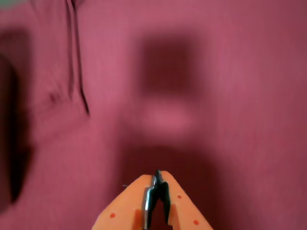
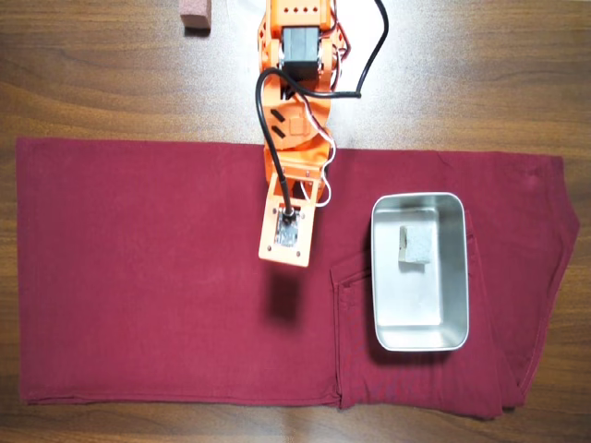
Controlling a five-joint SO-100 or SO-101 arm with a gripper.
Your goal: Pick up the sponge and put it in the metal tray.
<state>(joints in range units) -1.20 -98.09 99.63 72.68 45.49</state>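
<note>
The sponge [image 2: 416, 245], a small grey-beige block, lies inside the metal tray [image 2: 420, 334], in its upper half and apart from the walls. The shiny tray rests on the right part of a maroon cloth [image 2: 138, 277]. The orange arm [image 2: 294, 120] reaches down from the top centre, and its wrist camera mount [image 2: 286, 233] hovers over the cloth to the left of the tray, hiding the fingers below it. In the wrist view my gripper [image 1: 157, 176] enters from the bottom edge with its orange jaws closed together and nothing between them. Blurred cloth shows beyond it, with the dark side of the tray at the left edge.
A pinkish-brown block [image 2: 195, 14] stands on the wooden table [image 2: 92, 74] at the top left of the arm's base. A cloth seam [image 1: 79, 72] crosses the upper left of the wrist view. The arm's shadow [image 2: 284, 300] falls on the cloth below the wrist.
</note>
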